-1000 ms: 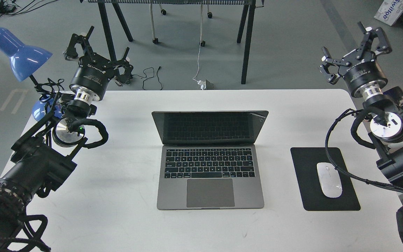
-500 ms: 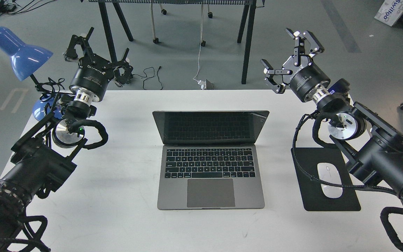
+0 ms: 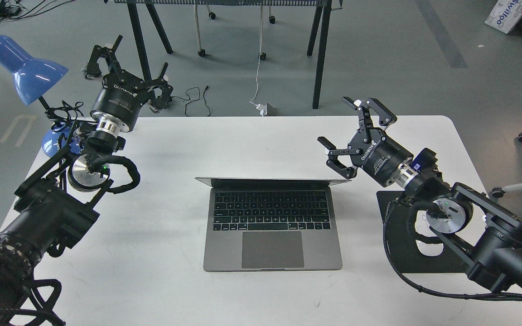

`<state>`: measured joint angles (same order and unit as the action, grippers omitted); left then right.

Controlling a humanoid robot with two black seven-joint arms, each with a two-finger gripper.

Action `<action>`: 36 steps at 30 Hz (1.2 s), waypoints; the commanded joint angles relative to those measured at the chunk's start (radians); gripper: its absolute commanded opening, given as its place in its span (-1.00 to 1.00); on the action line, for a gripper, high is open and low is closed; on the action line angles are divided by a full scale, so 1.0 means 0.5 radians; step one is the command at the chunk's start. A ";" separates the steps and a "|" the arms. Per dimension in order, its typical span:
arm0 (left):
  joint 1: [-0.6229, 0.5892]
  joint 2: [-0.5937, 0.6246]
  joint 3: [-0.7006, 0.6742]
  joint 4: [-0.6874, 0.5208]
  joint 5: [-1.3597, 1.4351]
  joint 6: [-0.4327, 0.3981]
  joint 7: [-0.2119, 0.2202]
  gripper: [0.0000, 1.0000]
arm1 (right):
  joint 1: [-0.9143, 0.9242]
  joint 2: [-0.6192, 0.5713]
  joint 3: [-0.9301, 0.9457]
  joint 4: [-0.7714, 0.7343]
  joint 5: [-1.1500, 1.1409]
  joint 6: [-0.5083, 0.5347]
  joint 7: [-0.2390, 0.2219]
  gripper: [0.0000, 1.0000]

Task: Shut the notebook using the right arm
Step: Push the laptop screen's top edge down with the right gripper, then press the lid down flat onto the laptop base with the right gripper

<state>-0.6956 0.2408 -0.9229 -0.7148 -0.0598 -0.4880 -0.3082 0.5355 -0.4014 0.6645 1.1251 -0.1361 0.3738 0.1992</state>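
The space-grey notebook (image 3: pixel 272 226) sits open at the table's middle. Its keyboard and trackpad show, and its lid (image 3: pixel 272 180) appears only as a thin edge-on line above the keyboard. My right arm, with its small blue wrist part, reaches in from the lower right. Its gripper (image 3: pixel 336 121) is open and empty, just above and to the right of the lid's right corner. I cannot tell whether a finger touches the lid. My left gripper (image 3: pixel 135 58) is open and empty, held high over the table's far left corner.
A black mouse pad (image 3: pixel 397 246) with a white mouse (image 3: pixel 425 248) lies right of the notebook, mostly hidden by my right arm. A blue desk lamp (image 3: pixel 25 65) stands at the far left. The white table (image 3: pixel 152 280) ends just behind the grippers.
My right arm has swung left and down from the far right to the lid's right corner. The lid has tipped forward from leaning back to edge-on. The left arm has not moved.
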 commanded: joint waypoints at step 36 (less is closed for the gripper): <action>0.002 0.000 -0.004 -0.003 0.000 0.000 -0.003 1.00 | -0.282 -0.053 -0.473 -0.072 -0.575 -0.027 0.016 1.00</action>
<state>-0.6949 0.2408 -0.9256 -0.7154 -0.0598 -0.4879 -0.3097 0.3951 -0.4296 0.4460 1.0962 -0.4224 0.3606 0.2071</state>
